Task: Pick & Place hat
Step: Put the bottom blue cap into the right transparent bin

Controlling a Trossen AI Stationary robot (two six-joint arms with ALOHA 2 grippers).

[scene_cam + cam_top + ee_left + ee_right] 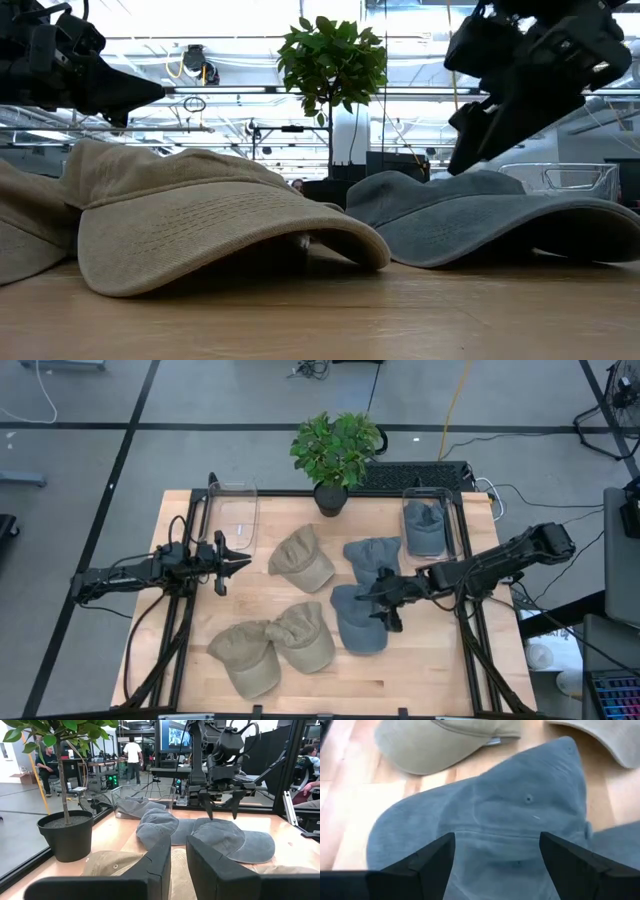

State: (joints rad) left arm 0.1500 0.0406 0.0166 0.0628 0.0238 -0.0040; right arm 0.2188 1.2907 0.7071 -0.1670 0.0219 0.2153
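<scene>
I see three tan caps (301, 557), a potted plant (334, 452) and two clear bins (236, 510) ringing my target, the lower blue-grey hat (358, 618) mid-table, over which my right gripper (379, 600) hangs spread and empty, while the left gripper (232, 561) waits nearly closed beside the left bin.

Potted plant (335, 455) at table's (430, 680) far edge, keyboard (415, 476) beside it, ppl in bkgd (132, 755)
</scene>
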